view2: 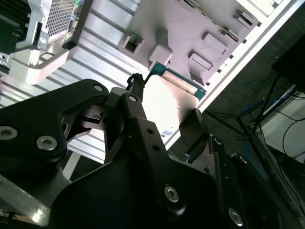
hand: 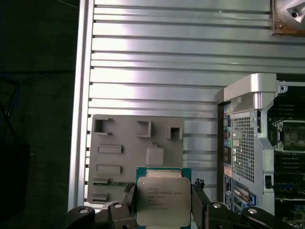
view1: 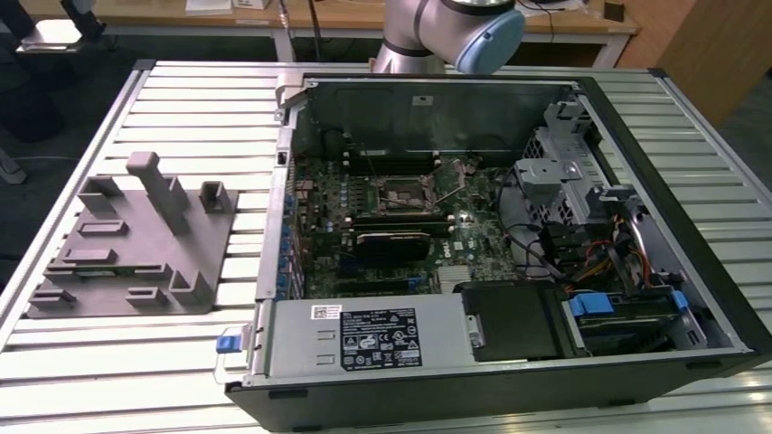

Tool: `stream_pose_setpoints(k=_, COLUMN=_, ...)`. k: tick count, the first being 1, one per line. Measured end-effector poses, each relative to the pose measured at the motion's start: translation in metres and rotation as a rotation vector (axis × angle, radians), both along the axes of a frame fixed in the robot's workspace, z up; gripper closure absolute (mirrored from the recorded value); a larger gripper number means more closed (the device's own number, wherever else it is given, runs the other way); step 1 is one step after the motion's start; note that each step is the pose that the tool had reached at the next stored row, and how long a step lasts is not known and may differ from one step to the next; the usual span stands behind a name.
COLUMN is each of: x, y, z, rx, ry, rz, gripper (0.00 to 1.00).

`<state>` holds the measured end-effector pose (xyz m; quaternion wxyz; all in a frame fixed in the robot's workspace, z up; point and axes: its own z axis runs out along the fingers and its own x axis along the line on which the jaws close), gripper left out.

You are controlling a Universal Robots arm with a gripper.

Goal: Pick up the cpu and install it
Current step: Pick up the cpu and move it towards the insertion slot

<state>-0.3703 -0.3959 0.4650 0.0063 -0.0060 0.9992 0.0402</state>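
Your pincer pinches the cpu by two opposite edges, silver top showing, held clear of the grey block on the slatted tabletop, with the open computer case nearby.

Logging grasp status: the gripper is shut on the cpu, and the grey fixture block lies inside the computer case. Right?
Not quite. The exterior view shows the grey fixture block lying on the slatted table beside the computer case, not inside it. The gripper is indeed shut on the cpu, as the first wrist view shows.
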Motion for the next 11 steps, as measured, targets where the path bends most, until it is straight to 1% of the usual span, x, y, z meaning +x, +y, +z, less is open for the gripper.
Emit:
stream_pose_setpoints(k=6, x=0.023, y=0.0021, z=-0.0053, rx=-0.0004, ry=0.0039, rz=0.0, gripper=0.45)
stream_pose_setpoints(k=11, x=0.038, y=0.0035, z=-0.0089, rx=-0.0008, ry=0.0062, rz=0.0, gripper=0.45)
